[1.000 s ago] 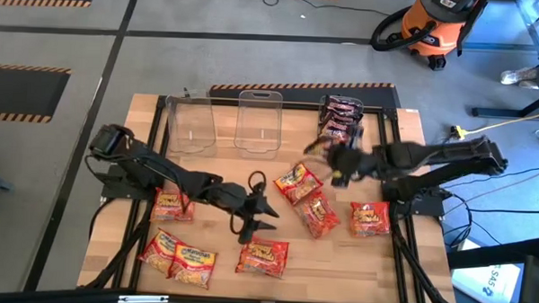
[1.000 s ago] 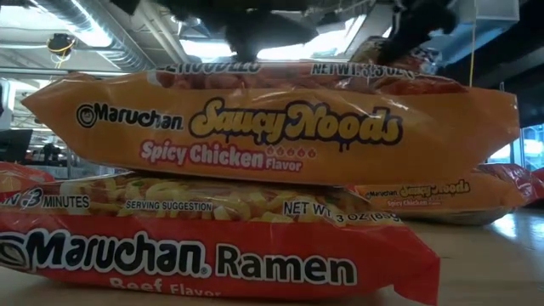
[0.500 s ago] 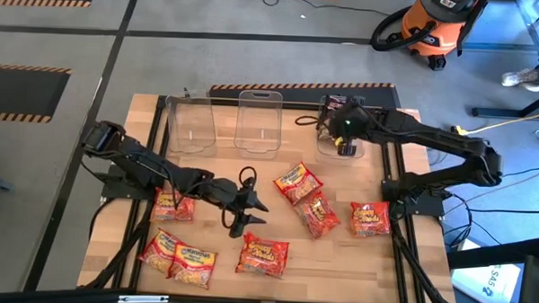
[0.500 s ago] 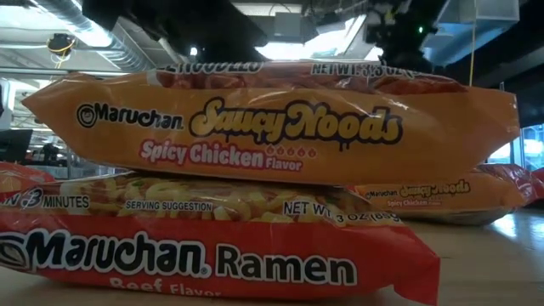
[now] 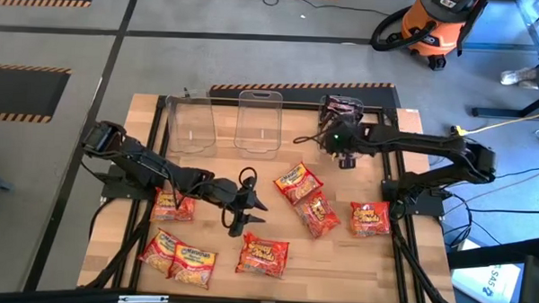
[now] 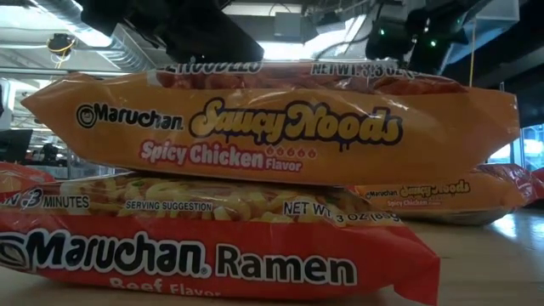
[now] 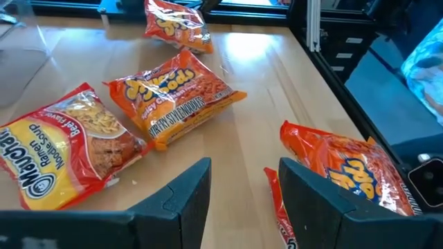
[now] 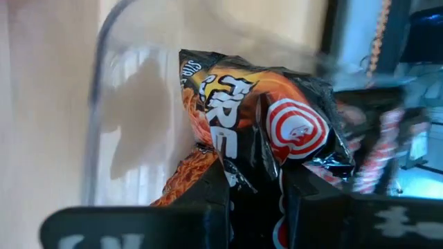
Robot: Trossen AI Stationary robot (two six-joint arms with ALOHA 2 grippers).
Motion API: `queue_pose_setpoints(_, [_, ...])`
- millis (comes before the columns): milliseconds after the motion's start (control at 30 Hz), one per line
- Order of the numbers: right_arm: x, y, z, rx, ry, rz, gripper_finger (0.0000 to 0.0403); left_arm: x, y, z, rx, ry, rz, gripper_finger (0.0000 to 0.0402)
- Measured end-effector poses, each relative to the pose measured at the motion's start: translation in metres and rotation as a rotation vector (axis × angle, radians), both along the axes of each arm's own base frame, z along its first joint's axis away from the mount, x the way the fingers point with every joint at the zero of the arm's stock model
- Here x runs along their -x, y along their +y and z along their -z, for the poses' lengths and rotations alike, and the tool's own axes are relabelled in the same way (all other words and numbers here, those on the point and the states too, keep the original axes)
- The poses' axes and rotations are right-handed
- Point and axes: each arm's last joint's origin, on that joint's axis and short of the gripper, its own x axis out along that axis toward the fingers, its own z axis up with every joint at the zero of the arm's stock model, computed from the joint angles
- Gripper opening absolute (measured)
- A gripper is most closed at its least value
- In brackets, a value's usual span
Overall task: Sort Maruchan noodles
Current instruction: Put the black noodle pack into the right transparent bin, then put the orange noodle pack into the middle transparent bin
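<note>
Your right gripper (image 8: 252, 200): fingers pinched on a dark noodle packet (image 8: 277, 131) at the right-hand clear bin (image 5: 343, 114). Your left gripper (image 7: 239, 190): fingers spread, holding nothing, over the table (image 5: 337, 262) among orange and red packets (image 7: 176, 93).

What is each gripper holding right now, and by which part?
The right gripper pinches a dark noodle packet by its crimped end over the right-hand bin. The left gripper is open, holding nothing.

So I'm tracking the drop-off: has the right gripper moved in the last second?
Yes. The right gripper has gone from the open table toward the right bin at the far edge, a dark packet in its fingers.
</note>
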Motion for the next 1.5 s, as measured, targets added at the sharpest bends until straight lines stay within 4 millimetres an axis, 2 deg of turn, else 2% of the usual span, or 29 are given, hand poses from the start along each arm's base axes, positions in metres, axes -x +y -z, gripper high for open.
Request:
queue_pose_setpoints(233, [0.0,0.001,0.026,-0.05,0.009,-0.019,0.0051,-0.001,0.0,-0.002,0.005,-0.019,0.001,0.0165])
queue_pose_setpoints(333, [-0.004,-0.001,0.03,-0.02,-0.002,-0.008,0.0064,-0.001,0.0,-0.002,0.006,-0.022,0.0,0.0165])
queue_pose_setpoints(600, [-0.011,-0.003,0.035,-0.021,-0.031,-0.013,0.0153,-0.001,-0.001,-0.002,0.01,-0.021,0.006,0.0165])
queue_pose_setpoints(767, [-0.011,-0.004,0.031,-0.019,-0.026,-0.01,0.0201,-0.001,-0.001,-0.002,0.012,-0.02,0.006,0.0165])
queue_pose_setpoints(900, [-0.015,-0.005,0.01,-0.037,-0.014,0.039,0.0217,-0.001,-0.001,-0.002,0.009,-0.019,0.007,0.0165])
queue_pose_setpoints(1067, [-0.016,-0.004,-0.022,-0.132,0.0,0.105,0.0216,-0.001,0.0,-0.001,0.006,-0.014,0.002,0.0165])
queue_pose_setpoints(1200, [-0.012,0.003,-0.054,-0.254,-0.003,0.25,0.0216,-0.001,0.0,-0.001,0.008,-0.014,0.002,0.0165])
queue_pose_setpoints(1267, [-0.011,0.013,-0.069,-0.34,-0.029,0.327,0.0215,-0.001,0.0,-0.001,0.012,-0.013,0.0,0.0165])
queue_pose_setpoints(1367, [-0.013,0.042,-0.083,-0.503,-0.108,0.344,0.0215,-0.001,0.0,-0.002,0.006,-0.021,-0.019,0.0165])
queue_pose_setpoints(1500, [-0.022,0.087,-0.083,-0.592,-0.239,0.258,0.0215,-0.002,0.002,-0.003,-0.004,-0.033,-0.084,0.0165])
